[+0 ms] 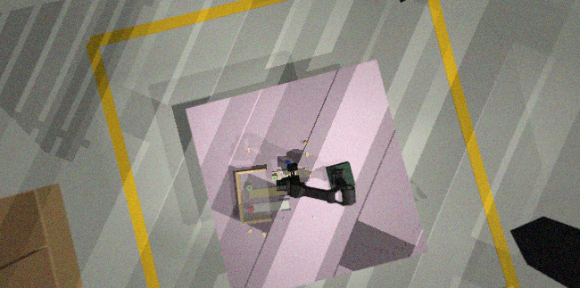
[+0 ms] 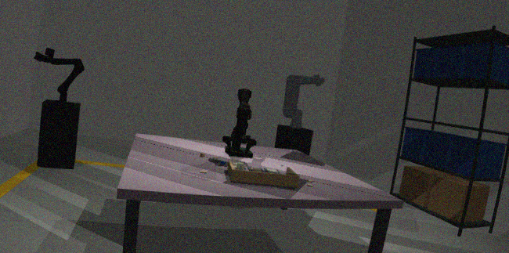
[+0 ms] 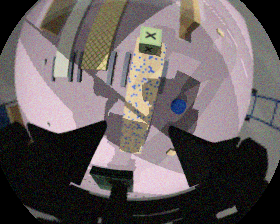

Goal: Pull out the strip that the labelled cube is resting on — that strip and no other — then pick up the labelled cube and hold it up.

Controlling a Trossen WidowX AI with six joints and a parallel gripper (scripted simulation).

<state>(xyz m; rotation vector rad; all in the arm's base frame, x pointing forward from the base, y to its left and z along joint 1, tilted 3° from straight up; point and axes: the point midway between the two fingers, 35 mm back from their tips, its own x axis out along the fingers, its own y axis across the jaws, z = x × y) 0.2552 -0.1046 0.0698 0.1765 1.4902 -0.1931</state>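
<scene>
The tool is wide open and empty, above the speckled strip that carries the labelled cube on the counter.

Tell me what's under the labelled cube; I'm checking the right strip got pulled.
The labelled cube rests on the far end of a blue-speckled strip. What lies beneath that strip is hidden.

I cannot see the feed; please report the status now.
Gripper open, holding nothing. Labelled cube on far end of speckled strip. Blue disc beside strip, not blocking.
</scene>
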